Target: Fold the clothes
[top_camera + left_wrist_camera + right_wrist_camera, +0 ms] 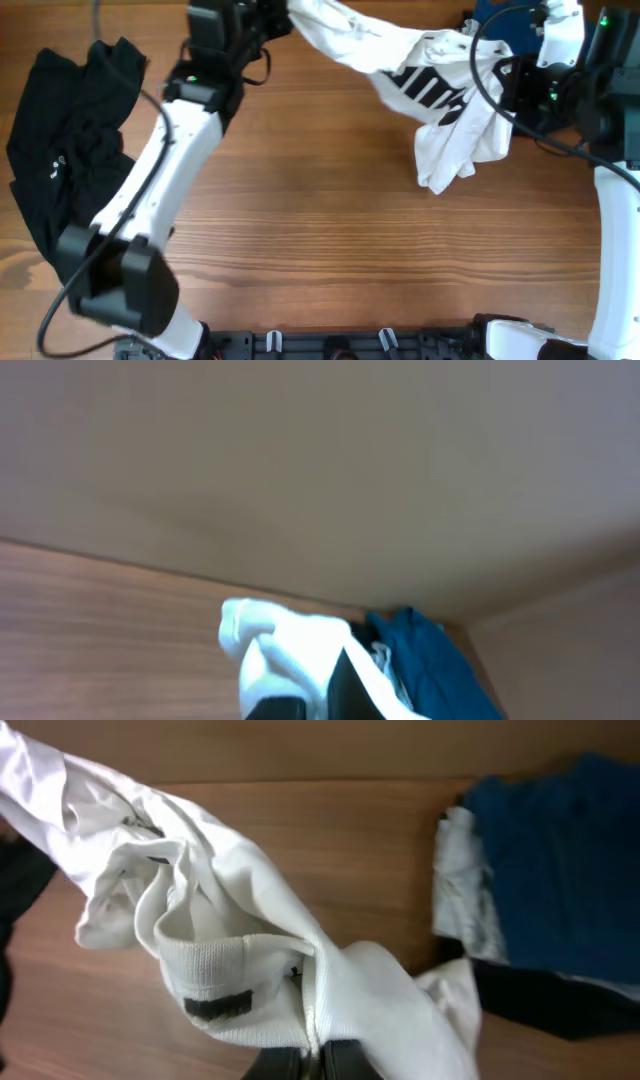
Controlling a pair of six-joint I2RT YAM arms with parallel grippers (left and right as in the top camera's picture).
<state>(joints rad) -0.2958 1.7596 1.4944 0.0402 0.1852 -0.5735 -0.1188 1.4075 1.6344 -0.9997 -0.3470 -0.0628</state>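
A white shirt with a black print [425, 75] hangs stretched between my two grippers over the far side of the wooden table. My left gripper [272, 18] is shut on one end of it, and white cloth bunches between its fingers in the left wrist view [300, 665]. My right gripper [515, 75] is shut on the other end, the fingers [315, 1060] pinching a seam by the collar [230, 980]. The shirt's lower part [450, 150] droops toward the table.
A crumpled black garment [65, 140] lies at the table's left edge. A blue garment [560, 870] and a white-grey one [465, 885] lie stacked at the far right corner, with a dark piece [560, 1000] beside them. A wall runs behind the table.
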